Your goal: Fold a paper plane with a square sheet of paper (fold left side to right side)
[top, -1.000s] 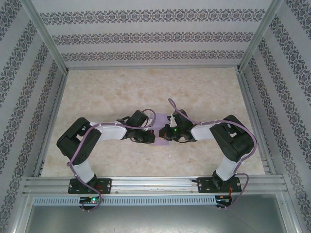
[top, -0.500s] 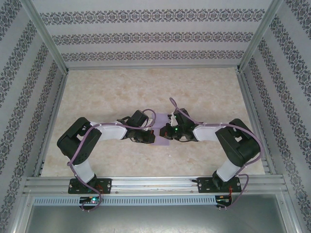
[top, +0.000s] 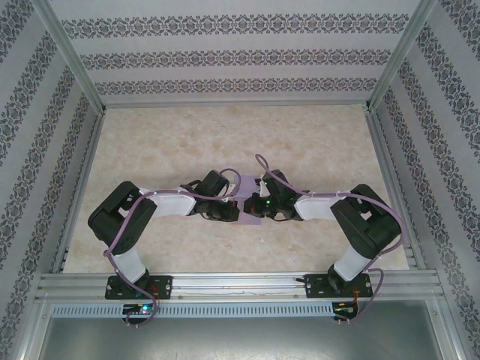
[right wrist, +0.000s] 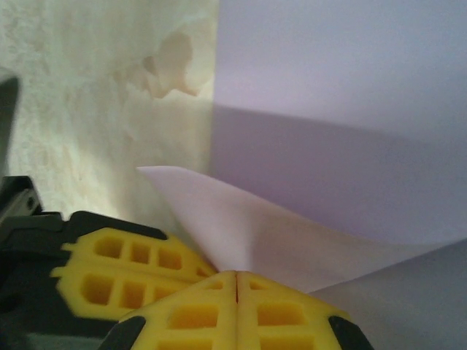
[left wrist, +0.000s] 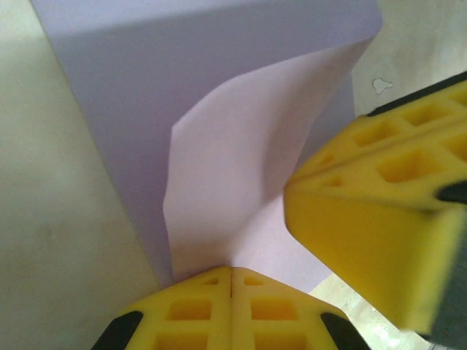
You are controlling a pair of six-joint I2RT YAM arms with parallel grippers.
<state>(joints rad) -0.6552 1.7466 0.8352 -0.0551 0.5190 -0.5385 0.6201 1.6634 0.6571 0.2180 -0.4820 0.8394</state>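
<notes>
The square sheet of paper (top: 247,185) is lavender and lies in the middle of the table, between my two grippers. In the left wrist view the sheet (left wrist: 219,87) lies flat, with a pale flap (left wrist: 241,182) curling up from it into my left gripper (left wrist: 232,273), whose yellow jaws are shut on that flap. The right gripper's yellow fingers (left wrist: 379,211) sit close on the right. In the right wrist view, my right gripper (right wrist: 237,275) is shut on a raised corner (right wrist: 248,226) of the sheet (right wrist: 336,73). From above, the left gripper (top: 235,205) and right gripper (top: 252,204) nearly touch.
The beige marble tabletop (top: 225,142) stretches around the sheet. Patterned walls and aluminium frame posts (top: 79,82) enclose it on three sides. A metal rail (top: 240,283) at the near edge carries both arm bases.
The right arm's elbow has swung outward to the right and its wrist has edged slightly left toward the sheet. The left arm has stayed put. Both grippers stay shut.
</notes>
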